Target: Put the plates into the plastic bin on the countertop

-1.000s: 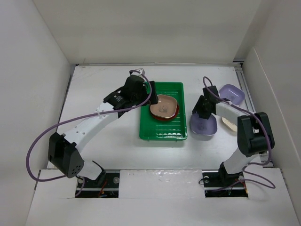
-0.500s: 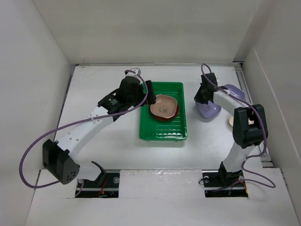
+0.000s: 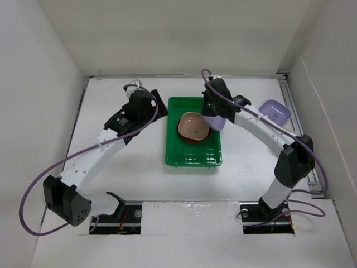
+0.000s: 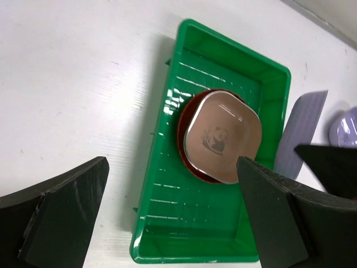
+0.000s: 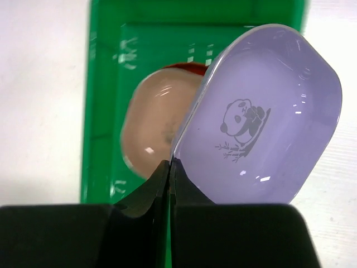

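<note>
The green plastic bin (image 3: 179, 149) sits mid-countertop and holds a pink-tan dish (image 3: 193, 126) stacked on a red-brown plate (image 3: 192, 139). My right gripper (image 3: 210, 108) is shut on the rim of a lavender dish (image 3: 217, 123), held tilted above the bin's right rim; in the right wrist view the dish (image 5: 262, 123) fills the right side above the gripper (image 5: 169, 167). My left gripper (image 3: 165, 111) is open and empty, left of the bin. The left wrist view shows the bin (image 4: 167, 218), the pink-tan dish (image 4: 224, 134) and the held lavender dish (image 4: 301, 131).
A second lavender dish (image 3: 274, 110) lies on the countertop at the far right. White walls enclose the white countertop (image 3: 122, 162) on the left, back and right. The right arm (image 3: 262, 131) arches over the countertop's right side.
My right gripper has carried the lavender dish left from the right side to above the bin's right rim. My left gripper has drawn back left, away from the bin.
</note>
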`<action>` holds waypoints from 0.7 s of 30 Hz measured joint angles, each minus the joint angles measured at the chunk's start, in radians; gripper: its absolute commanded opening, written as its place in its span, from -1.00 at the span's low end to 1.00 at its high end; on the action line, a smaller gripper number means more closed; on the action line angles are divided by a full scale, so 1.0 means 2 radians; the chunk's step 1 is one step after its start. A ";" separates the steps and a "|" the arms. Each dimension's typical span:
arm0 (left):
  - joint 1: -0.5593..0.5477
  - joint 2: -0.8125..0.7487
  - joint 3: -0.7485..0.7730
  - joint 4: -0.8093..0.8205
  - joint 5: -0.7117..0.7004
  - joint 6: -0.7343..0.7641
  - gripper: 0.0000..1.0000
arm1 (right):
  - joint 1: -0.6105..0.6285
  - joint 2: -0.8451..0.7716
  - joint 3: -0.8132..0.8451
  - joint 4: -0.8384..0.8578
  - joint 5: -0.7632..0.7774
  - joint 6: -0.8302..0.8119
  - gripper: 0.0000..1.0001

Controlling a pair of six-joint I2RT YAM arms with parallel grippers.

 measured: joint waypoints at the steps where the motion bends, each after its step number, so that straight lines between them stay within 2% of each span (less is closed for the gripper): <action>1: 0.004 0.000 0.000 -0.002 -0.004 -0.004 0.99 | 0.019 0.004 0.014 -0.008 0.007 -0.002 -1.00; 5: 0.011 0.003 0.000 -0.006 -0.012 -0.012 0.99 | 0.063 0.043 0.070 -0.032 0.037 -0.009 -1.00; 14: 0.010 0.010 -0.001 -0.013 -0.020 -0.018 0.99 | 0.098 0.144 0.139 -0.079 0.066 -0.014 -0.99; 17: 0.011 0.009 -0.006 -0.013 -0.025 -0.018 0.99 | 0.107 0.159 0.154 -0.089 0.068 -0.012 0.19; 18: 0.012 0.008 -0.008 -0.014 -0.027 -0.018 0.99 | 0.111 0.161 0.159 -0.091 0.070 -0.011 0.41; 19: 0.013 0.007 -0.009 -0.015 -0.027 -0.018 0.99 | 0.114 0.161 0.163 -0.093 0.072 -0.011 0.55; 21: 0.015 0.004 -0.013 -0.018 -0.033 -0.018 0.99 | 0.120 0.155 0.166 -0.092 0.074 -0.013 0.73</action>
